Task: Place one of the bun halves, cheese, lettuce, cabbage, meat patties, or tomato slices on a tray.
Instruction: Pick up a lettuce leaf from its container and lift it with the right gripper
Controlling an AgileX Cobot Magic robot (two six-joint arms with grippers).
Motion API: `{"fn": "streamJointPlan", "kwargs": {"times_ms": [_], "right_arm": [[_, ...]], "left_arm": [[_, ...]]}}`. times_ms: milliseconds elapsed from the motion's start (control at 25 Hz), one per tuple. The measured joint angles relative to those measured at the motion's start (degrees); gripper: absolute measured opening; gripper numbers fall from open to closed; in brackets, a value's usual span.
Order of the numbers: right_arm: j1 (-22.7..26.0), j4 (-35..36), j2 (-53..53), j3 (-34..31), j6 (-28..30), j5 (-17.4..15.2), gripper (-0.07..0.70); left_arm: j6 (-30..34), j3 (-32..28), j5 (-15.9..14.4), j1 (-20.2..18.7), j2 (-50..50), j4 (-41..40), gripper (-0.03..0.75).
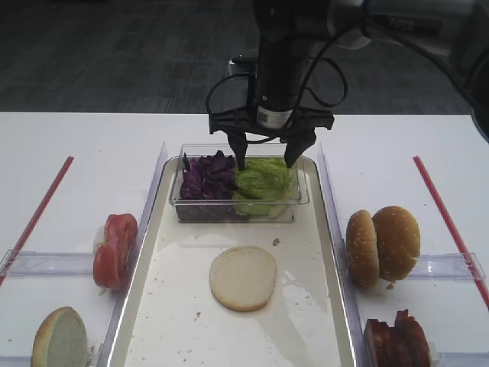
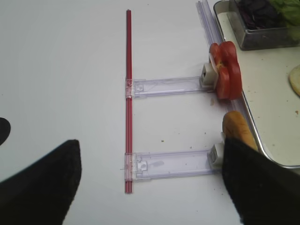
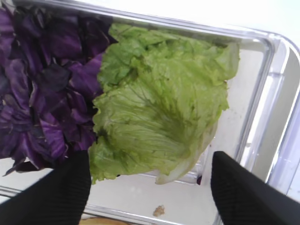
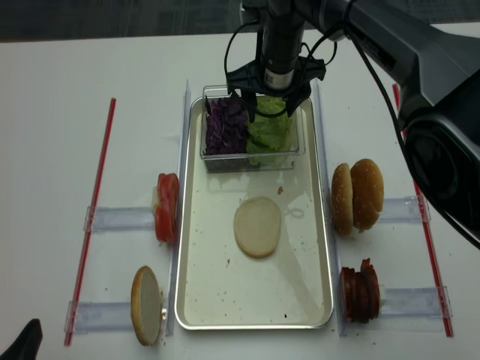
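Note:
My right gripper (image 1: 266,162) hangs open over the clear container (image 1: 237,210) at the far end of the tray (image 1: 306,313). Its fingers straddle the green lettuce (image 3: 159,108), with purple cabbage (image 3: 47,79) just to the left. Nothing is held. One pale bun half (image 1: 243,277) lies flat on the tray. Tomato slices (image 1: 114,248) and another bun half (image 1: 59,339) stand in holders left of the tray. Bun halves (image 1: 382,245) and meat patties (image 1: 397,340) stand on the right. No cheese shows. My left gripper (image 2: 150,145) is open over the table, beside the left bun half (image 2: 236,129).
Red strips (image 1: 42,202) (image 1: 447,218) lie along both sides of the white table. Clear plastic holder rails (image 2: 168,86) run from the left strip toward the tray. Crumbs and a wet smear mark the tray floor.

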State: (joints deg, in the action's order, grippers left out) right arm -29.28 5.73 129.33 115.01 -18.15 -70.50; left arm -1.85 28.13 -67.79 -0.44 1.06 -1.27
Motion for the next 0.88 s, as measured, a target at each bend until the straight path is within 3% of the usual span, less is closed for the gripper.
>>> {"fn": "streamJointPlan", "kwargs": {"times_ms": [520, 880], "right_arm": [[0.0, -2.1, 4.6, 2.6, 0.4, 0.0, 0.551], [0.4, -2.8, 6.8, 5.7, 0.8, 0.0, 0.492]], "left_arm": [[0.0, 0.0, 0.0, 0.0, 0.0, 0.0, 0.565], [0.0, 0.0, 0.0, 0.0, 0.0, 0.0, 0.564]]}}
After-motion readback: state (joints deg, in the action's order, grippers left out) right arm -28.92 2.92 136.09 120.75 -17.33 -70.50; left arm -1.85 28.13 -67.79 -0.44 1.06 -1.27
